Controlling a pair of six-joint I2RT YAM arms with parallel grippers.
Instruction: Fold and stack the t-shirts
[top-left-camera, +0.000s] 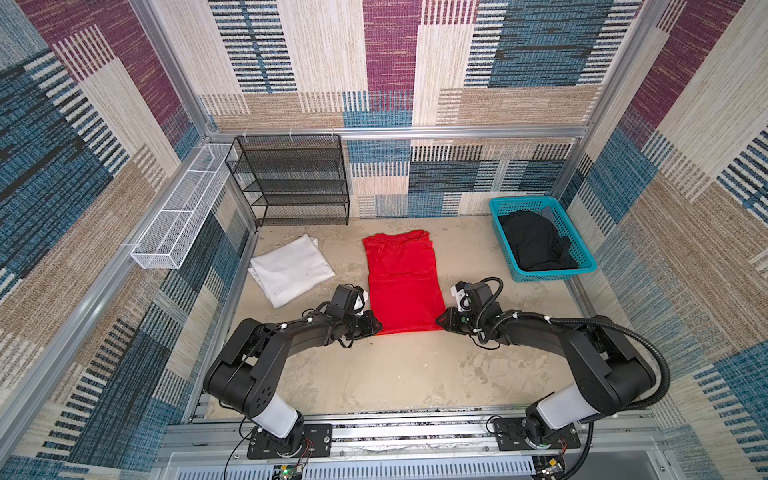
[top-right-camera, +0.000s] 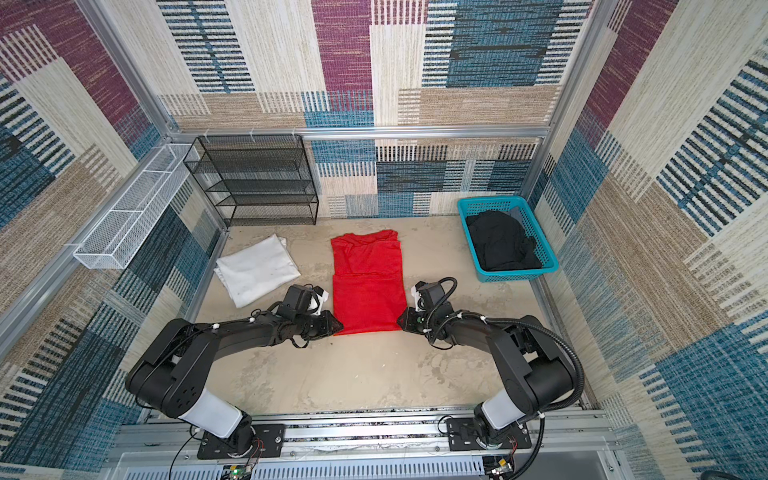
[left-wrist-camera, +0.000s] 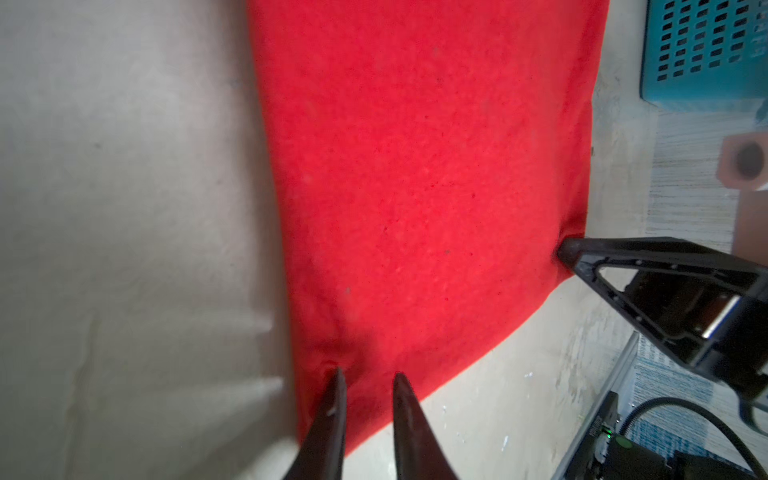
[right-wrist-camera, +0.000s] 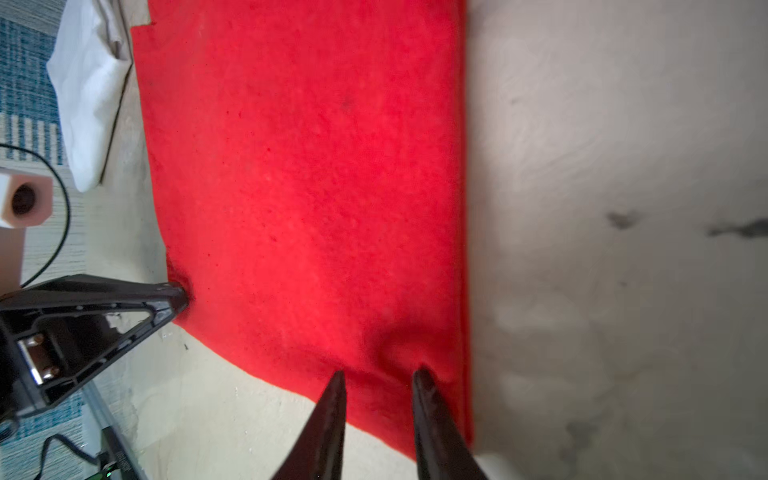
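Red t-shirt (top-left-camera: 403, 282): flat in the middle of the table (top-left-camera: 395, 374), sides already turned in, so it's one long strip.
Long axis: straight away from the arm bases, with the hem near them and the collar end toward the back wall.
Left gripper (left-wrist-camera: 368, 376): on the near left hem corner. The fingers stand narrowly apart with red cloth puckered between them, and I read that as a pinch.
Right gripper (right-wrist-camera: 380, 374): the mirror of it on the near right hem corner, pinching the same way.
Which way: all the cloth lies ahead of both grippers, so the fold should carry the hem forward along that axis.
Nearer arm: neither, as each has its own corner.
White t-shirt (top-left-camera: 291, 270): folded, left of the red one and apart from it.
Black t-shirt (top-left-camera: 536, 241): heaped in the teal basket (top-left-camera: 552, 273), back right.
Watch for: one corner leading and skewing the fold.
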